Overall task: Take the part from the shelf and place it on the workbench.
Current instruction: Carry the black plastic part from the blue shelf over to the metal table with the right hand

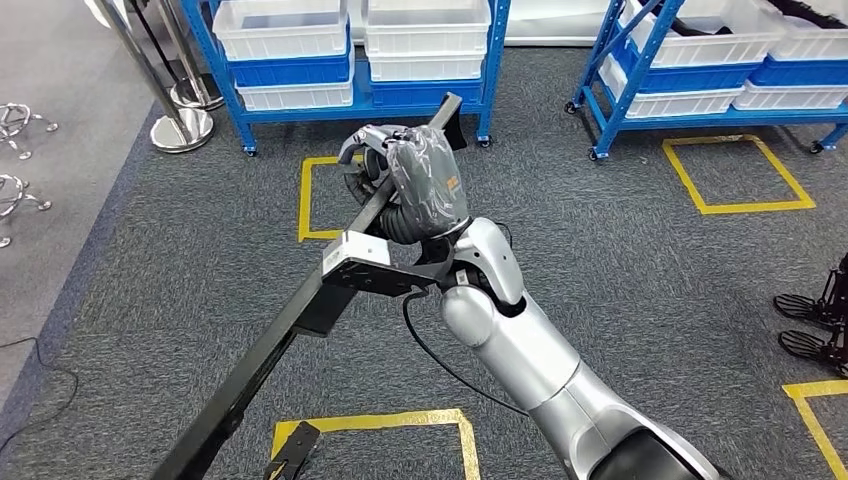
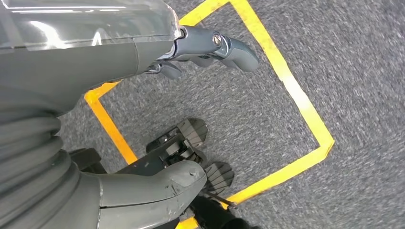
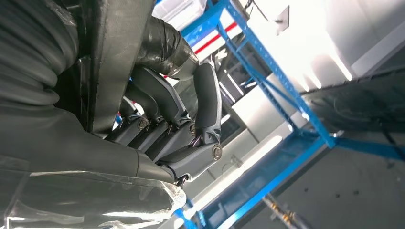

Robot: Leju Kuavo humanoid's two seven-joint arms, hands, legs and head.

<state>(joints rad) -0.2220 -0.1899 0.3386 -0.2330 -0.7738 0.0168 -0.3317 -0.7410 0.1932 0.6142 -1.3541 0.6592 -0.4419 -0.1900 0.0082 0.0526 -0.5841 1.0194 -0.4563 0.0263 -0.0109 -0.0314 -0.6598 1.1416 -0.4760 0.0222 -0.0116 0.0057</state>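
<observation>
Grey carpet (image 1: 650,300) and blue shelves (image 1: 360,95) face you; your right hand (image 1: 415,180) grips the part (image 1: 300,320), left hand (image 2: 143,119) apart; workbench placement remains.

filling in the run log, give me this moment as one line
right hand: grips long black bar | left hand: holds nothing, hangs over grey carpet | blue shelves: ahead | stage: carrying

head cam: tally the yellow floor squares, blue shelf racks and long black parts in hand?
Yellow floor squares: 4 (; last one cut off at the frame edge)
Blue shelf racks: 2 ()
Long black part, held by the right hand: 1
Total: 7
</observation>
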